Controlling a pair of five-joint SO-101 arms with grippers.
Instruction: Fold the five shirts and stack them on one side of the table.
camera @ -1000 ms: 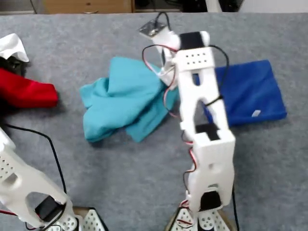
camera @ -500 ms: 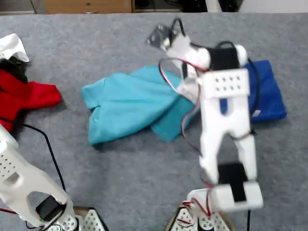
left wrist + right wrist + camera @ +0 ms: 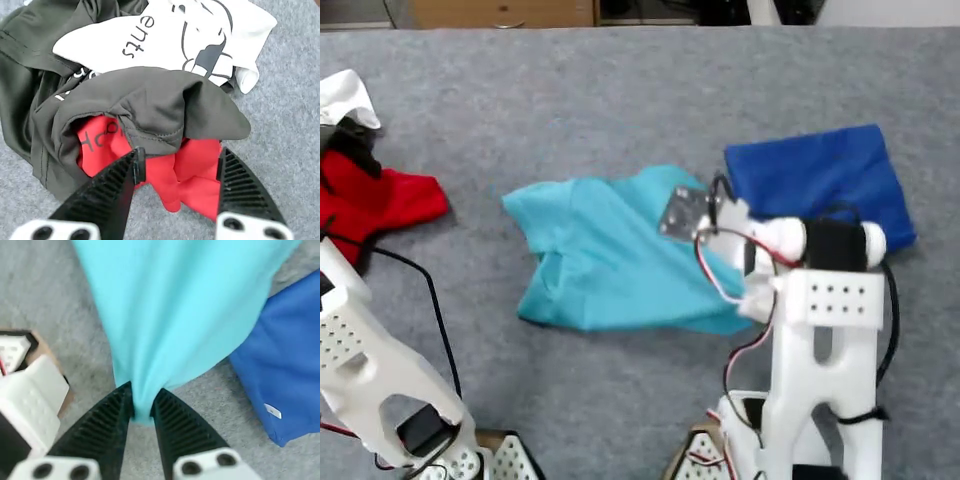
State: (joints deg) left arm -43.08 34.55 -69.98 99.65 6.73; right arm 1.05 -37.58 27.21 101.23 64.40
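High view first: got the teal shirt [image 3: 610, 265] lying rumpled around the middle of the table [image 3: 520, 90], its near-right corner tucked under the right arm [image 3: 820, 300], so can't make out that bit from up there. Over in the right wrist view, can see the right gripper [image 3: 142, 395] with jaws almost closed, pinching a bunched fold of that teal cloth between them. Can't see how much cloth sits deeper in the grip.

Folded blue shirt [image 3: 820, 185] just beside the teal one, toward the table's right edge. Touching or slightly overlapped, can't tell which with the arm in the way.

Left wrist view: left gripper [image 3: 179, 155] with jaws spread wide and nothing in them, hanging over the messy pile at the table's left edge. Red shirt [image 3: 192, 172] mostly buried under the black shirt [image 3: 150, 105], with the white shirt [image 3: 170, 35] lying across the black one. Can't say whether the fingertips touch the cloth. From the high view, pile cut off by the frame, black one barely visible.
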